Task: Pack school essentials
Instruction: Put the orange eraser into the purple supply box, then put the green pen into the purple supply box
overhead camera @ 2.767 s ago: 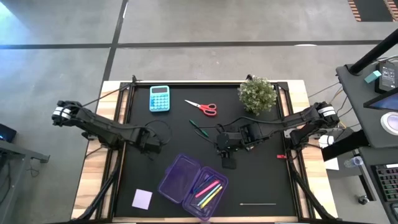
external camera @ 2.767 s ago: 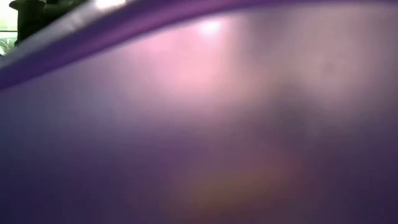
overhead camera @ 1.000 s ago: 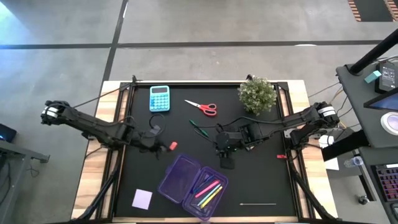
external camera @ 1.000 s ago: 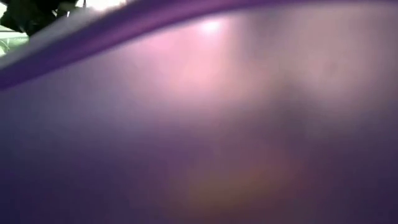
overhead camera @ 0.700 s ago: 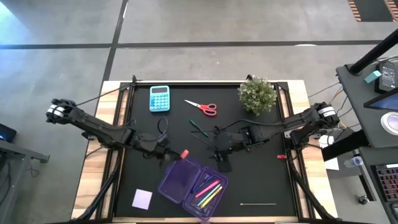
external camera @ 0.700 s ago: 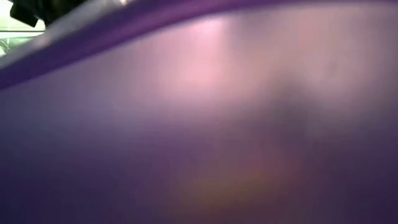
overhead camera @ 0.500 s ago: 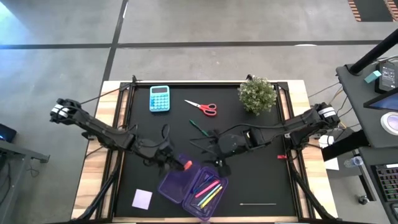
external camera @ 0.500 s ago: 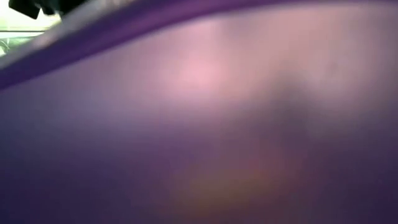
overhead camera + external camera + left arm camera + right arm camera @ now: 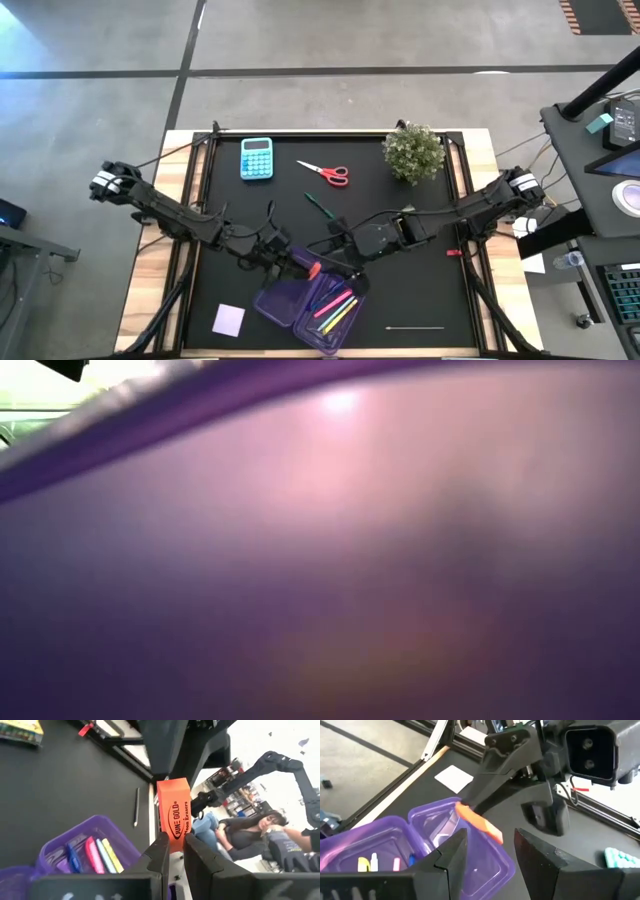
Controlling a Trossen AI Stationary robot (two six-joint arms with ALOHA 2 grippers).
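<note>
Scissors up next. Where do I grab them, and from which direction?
Grip the scissors from straight above, jaws across the blades just ahead of the red handles. They lie flat and open-sided near the calculator; the plant sits well off, so probably either arm could take them.

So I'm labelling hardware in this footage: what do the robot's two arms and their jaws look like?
Both arms are dark, slim and jointed, each with a pale band near its outer end by the table's side edges. Thin black cables loop beside them. The left gripper and right gripper each end in two flat, dark, angular jaws. A boxy black camera housing with two round lenses sits on the left wrist.
</note>
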